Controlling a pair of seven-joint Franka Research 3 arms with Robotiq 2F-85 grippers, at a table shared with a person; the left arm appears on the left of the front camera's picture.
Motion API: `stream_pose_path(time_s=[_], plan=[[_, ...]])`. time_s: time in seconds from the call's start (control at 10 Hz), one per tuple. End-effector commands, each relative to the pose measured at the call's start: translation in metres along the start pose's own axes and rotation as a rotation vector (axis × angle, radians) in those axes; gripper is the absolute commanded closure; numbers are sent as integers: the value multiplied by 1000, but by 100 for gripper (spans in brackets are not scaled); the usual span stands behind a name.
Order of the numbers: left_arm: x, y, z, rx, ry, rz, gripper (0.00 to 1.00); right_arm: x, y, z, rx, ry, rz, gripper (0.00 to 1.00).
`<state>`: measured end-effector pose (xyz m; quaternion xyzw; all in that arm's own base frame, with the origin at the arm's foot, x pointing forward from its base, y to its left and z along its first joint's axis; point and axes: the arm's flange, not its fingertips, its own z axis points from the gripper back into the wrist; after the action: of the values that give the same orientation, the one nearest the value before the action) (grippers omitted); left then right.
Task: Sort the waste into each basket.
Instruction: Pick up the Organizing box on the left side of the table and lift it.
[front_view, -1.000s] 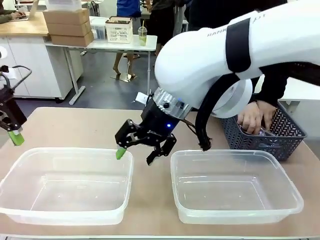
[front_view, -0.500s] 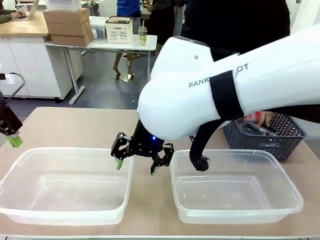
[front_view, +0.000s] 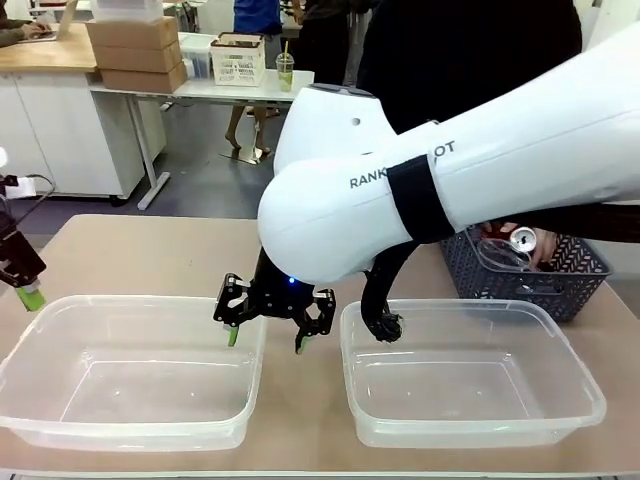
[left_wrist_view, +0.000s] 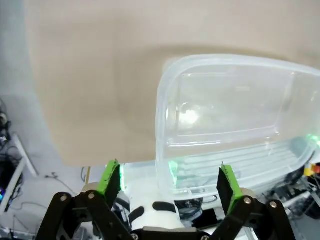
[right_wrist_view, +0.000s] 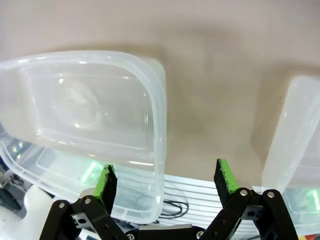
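Observation:
Two clear baskets stand side by side on the table, the left basket (front_view: 120, 299) and the right basket (front_view: 470, 436), both with nothing in them. My right gripper (front_view: 266, 338) hangs open just above the gap between them, its fingers (right_wrist_view: 106, 181) straddling the left basket's corner (right_wrist_view: 161, 115) beside the right basket's edge (right_wrist_view: 280, 150). My left gripper (front_view: 27, 290) stands open at the far left edge, above the left basket's end (left_wrist_view: 161, 115). A person's hand holds a silver can (front_view: 522, 239), a piece of the waste, over a dark grey basket.
The dark grey lattice basket (front_view: 560, 275) sits at the back right with clear plastic items inside. My right arm's white bulk crosses the middle of the front view. Bare tan table lies behind the tubs.
My right arm swung down and left, carrying its open gripper slightly left. The person's hand is still at the grey basket, now holding a silver can. My left gripper moved lower.

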<state>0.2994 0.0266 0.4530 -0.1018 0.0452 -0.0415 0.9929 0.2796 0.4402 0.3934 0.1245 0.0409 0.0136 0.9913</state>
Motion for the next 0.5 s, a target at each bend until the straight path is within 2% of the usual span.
stream_pose_path(time_s=[0.0, 0.2, 0.4], plan=[[3, 7, -10, -16, 31, 14, 0, 0, 1, -1, 0, 1, 3, 0], [24, 17, -53, 5, 149, 72, 0, 5, 8, -14, -41, 24, -47, 0], [26, 27, -80, -18, 200, 87, 0, 10, 15, -22, -89, -6, -68, 0]])
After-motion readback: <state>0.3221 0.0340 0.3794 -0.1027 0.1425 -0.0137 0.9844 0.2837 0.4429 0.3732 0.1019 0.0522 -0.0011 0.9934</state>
